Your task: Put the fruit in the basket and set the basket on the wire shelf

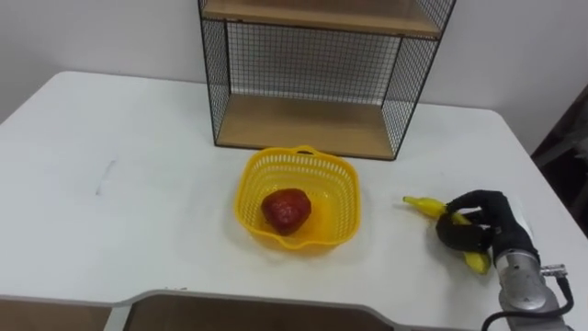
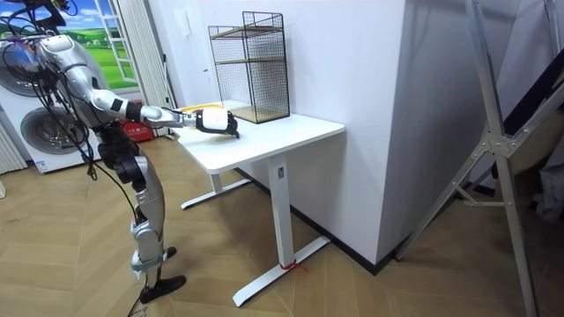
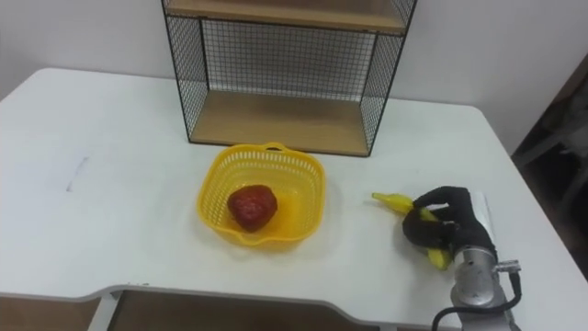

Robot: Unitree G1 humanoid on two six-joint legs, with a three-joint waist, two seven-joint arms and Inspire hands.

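A yellow plastic basket (image 1: 342, 181) (image 3: 307, 179) stands on the white table in front of the wire shelf (image 1: 303, 124) (image 3: 276, 118), with a red fruit (image 1: 287, 210) (image 3: 253, 204) lying inside it. To the basket's right a yellow banana (image 1: 425, 206) (image 3: 395, 199) lies on the table. My right hand (image 1: 482, 222) (image 3: 447, 222) rests over the banana's near half, its black fingers curled round it. In the room view the right hand (image 2: 214, 122) reaches out over the table edge.
The wire shelf has wooden boards, and its lower board stands bare just behind the basket. The white table (image 1: 110, 184) (image 2: 282, 136) stretches wide to the left. A dark object shows past the table's right edge (image 1: 565, 147).
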